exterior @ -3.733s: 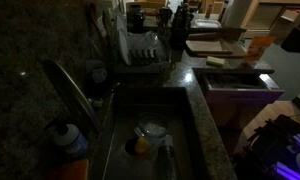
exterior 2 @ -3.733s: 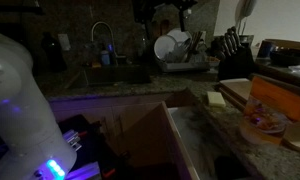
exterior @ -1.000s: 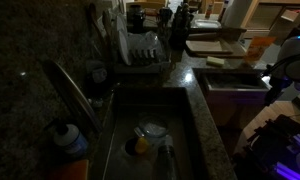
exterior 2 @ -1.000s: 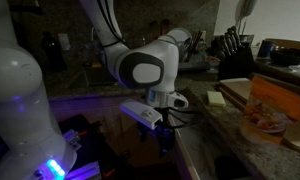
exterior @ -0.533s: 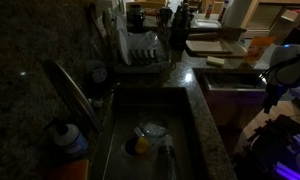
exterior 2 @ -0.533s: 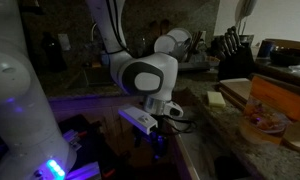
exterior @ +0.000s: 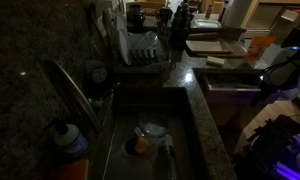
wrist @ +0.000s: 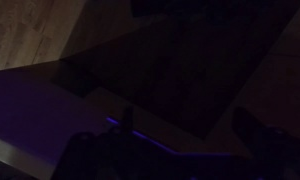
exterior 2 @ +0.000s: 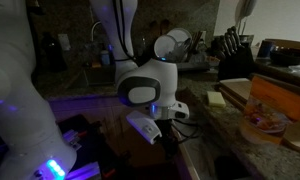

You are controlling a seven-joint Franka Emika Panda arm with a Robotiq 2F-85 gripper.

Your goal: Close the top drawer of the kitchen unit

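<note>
1. Drawer (exterior: 233,86) stands pulled out of the unit (exterior: 212,125), right of middle in an exterior view. It sits just under the counter edge, with the sink (exterior: 118,105) off to its left. Dark inside, pale rim showing. Not yet closed.
2. Arm (exterior 2: 145,88) bends down at centre frame in an exterior view. Gripper (exterior 2: 168,140) hangs low just outside the front of the open drawer, near the counter corner.
3. Risk, as I judge it: if the tips sit inside the box rather than on the front panel, a push inward would drag them under the counter edge. They could get pinched there.
4. Risk: a push landing off to one side of the front could rack the drawer in its runners. It would then jam part way.
5. Risk: the arm comes in from above. Force that goes downward rather than inward would load the rim and shift nothing, or slip off the edge.
6. Risk: light is very poor. Contact point is hard to judge from any view, so a miss or a glancing touch is likely.
7. Fingers (wrist: 258,135): in the wrist view two dark shapes sit at lower left and lower right, well apart. I read them as spread wide, with nothing between them. The dark space outside the drawer fills the middle of that view.
8. Cannot tell whether either finger touches rim or panel; too dim.
</note>
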